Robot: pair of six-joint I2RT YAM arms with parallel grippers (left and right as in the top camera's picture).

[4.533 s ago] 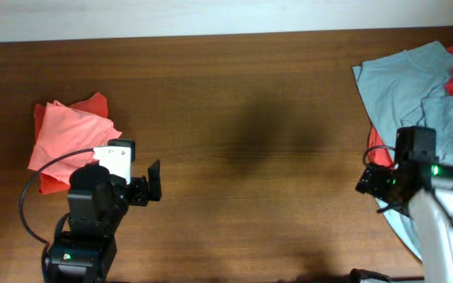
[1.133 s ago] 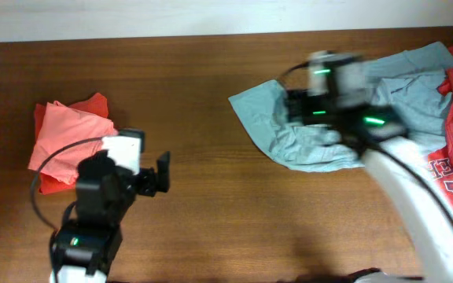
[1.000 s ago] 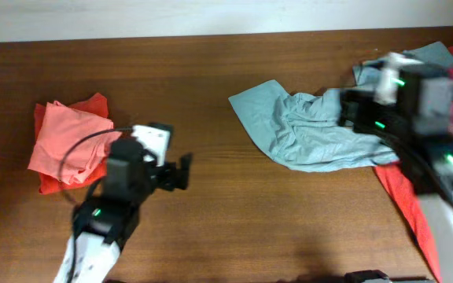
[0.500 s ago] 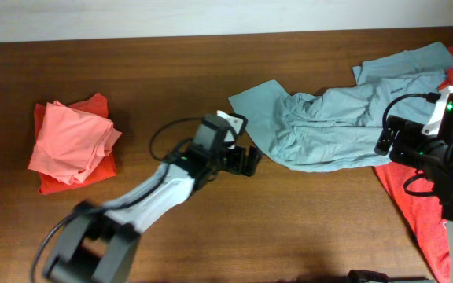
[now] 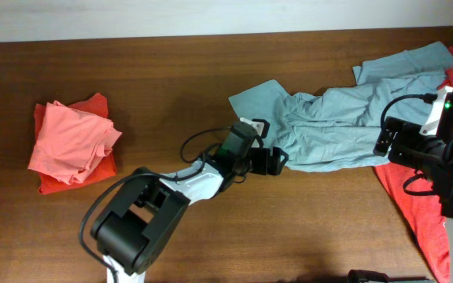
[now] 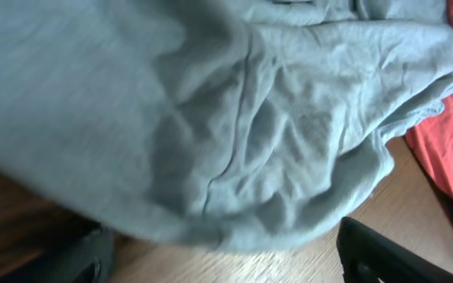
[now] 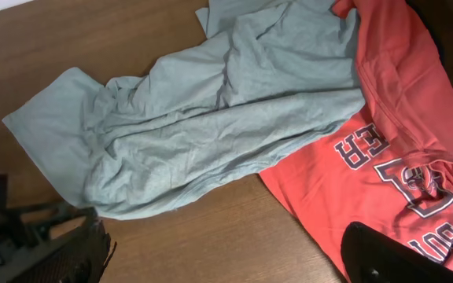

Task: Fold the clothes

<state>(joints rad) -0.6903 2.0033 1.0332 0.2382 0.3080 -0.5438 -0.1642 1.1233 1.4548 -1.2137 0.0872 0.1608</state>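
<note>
The grey shirt [image 5: 329, 130] lies crumpled across the upper right of the table [image 5: 171, 71], its right end touching a red shirt [image 7: 384, 157]. 1 folded pile [image 5: 69, 145] sits at the left. The left gripper [image 5: 275, 162] is at the shirt's lower left hem, jaws spread wide, nothing pinched. The right gripper [image 5: 388, 143], also spread and empty, hovers by the shirt's right end. The step looks like flattening: next, the left should close on the hem and draw it out
</note>
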